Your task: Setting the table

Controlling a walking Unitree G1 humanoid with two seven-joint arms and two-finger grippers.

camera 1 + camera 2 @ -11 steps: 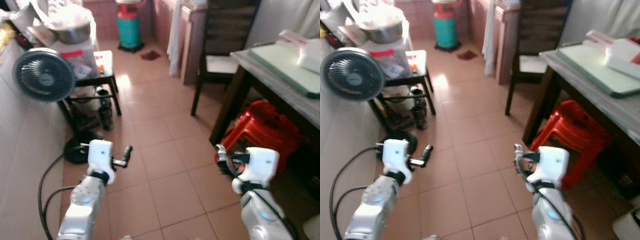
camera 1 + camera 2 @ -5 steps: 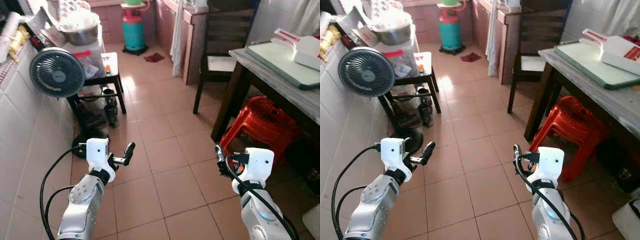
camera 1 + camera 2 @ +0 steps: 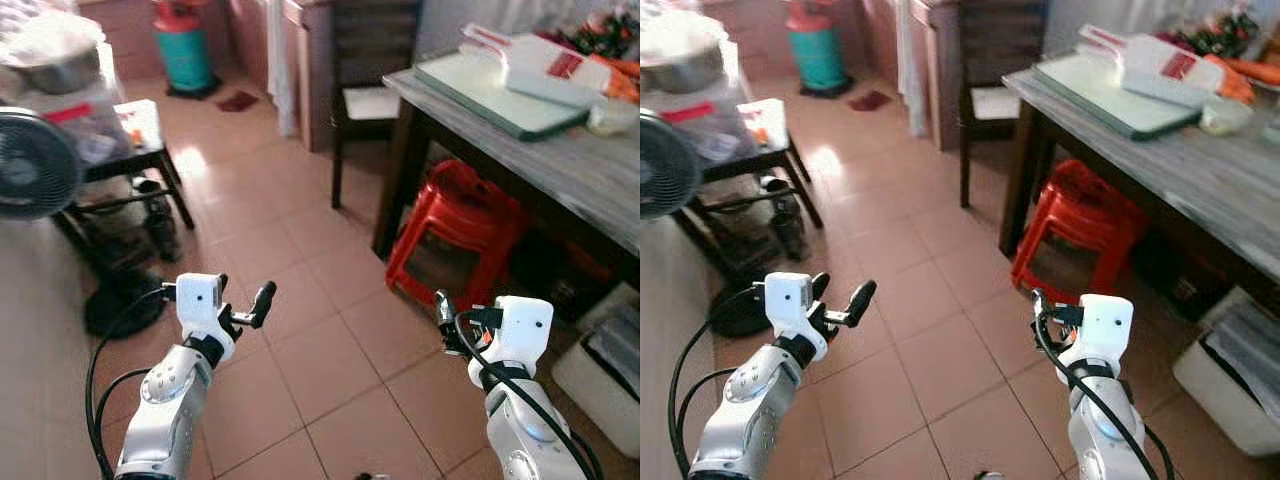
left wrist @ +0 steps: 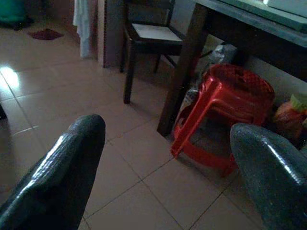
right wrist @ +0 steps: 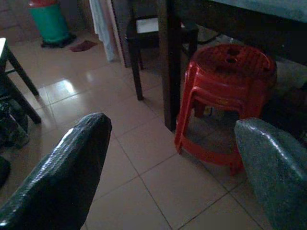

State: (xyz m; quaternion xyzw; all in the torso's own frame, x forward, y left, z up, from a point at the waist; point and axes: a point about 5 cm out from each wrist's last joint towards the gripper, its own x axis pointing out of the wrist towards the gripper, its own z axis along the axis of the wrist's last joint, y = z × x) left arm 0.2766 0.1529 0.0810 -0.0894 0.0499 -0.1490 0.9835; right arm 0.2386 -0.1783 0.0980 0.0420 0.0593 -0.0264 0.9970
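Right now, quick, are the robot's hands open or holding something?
Left gripper: open, fingers apart, holding nothing.
Right gripper: open, fingers apart, holding nothing.

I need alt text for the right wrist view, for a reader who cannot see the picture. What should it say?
A stack of red plastic stools stands on a tiled floor under a dark table, seen between the two open black fingers of the right gripper. Behind are a dark wooden chair and a green gas cylinder.
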